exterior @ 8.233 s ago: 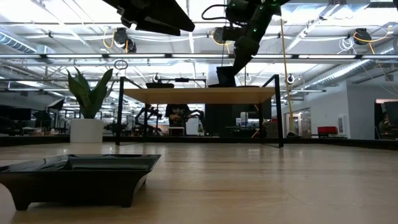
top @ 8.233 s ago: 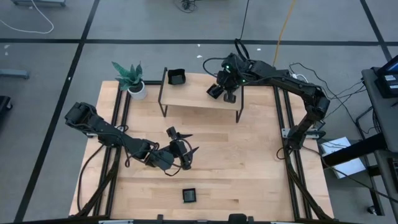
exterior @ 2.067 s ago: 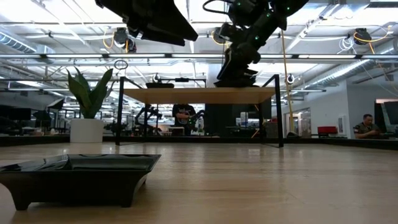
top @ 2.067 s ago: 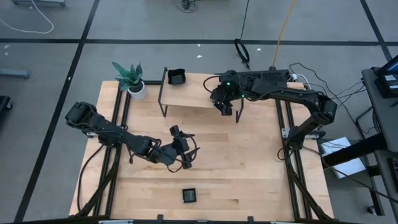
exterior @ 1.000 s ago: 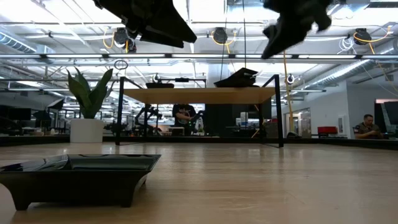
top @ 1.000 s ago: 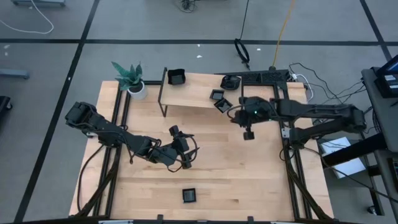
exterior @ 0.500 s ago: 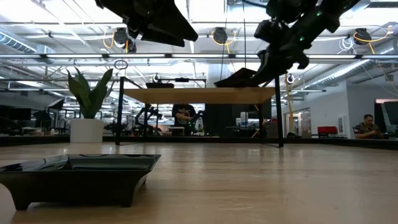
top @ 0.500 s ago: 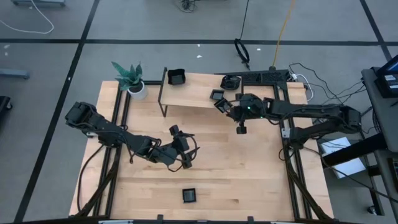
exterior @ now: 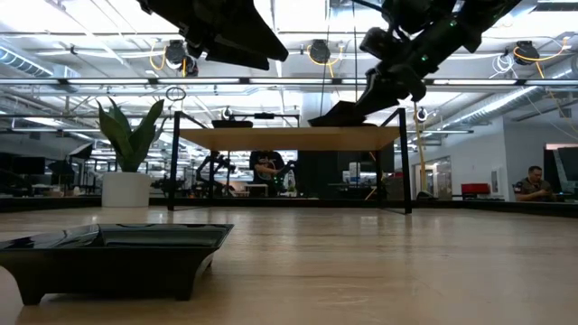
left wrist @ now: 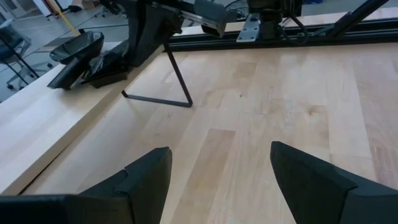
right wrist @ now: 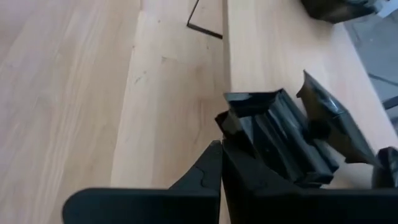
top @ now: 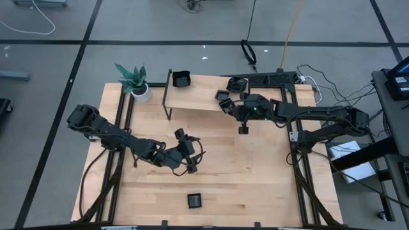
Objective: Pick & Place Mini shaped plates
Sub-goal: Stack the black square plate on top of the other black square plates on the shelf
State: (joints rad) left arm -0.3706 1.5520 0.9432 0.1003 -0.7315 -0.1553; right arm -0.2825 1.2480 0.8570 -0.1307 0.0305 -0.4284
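Right tool [top: 243, 130] closed, reaching beside shelf [top: 198, 96] plates [top: 225, 101].

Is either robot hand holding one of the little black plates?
No. The left gripper is open and empty above the table. The right gripper is shut with nothing between its fingers, beside the plates on the shelf.

No text, label, brand, number or sign could be read in any of the views.
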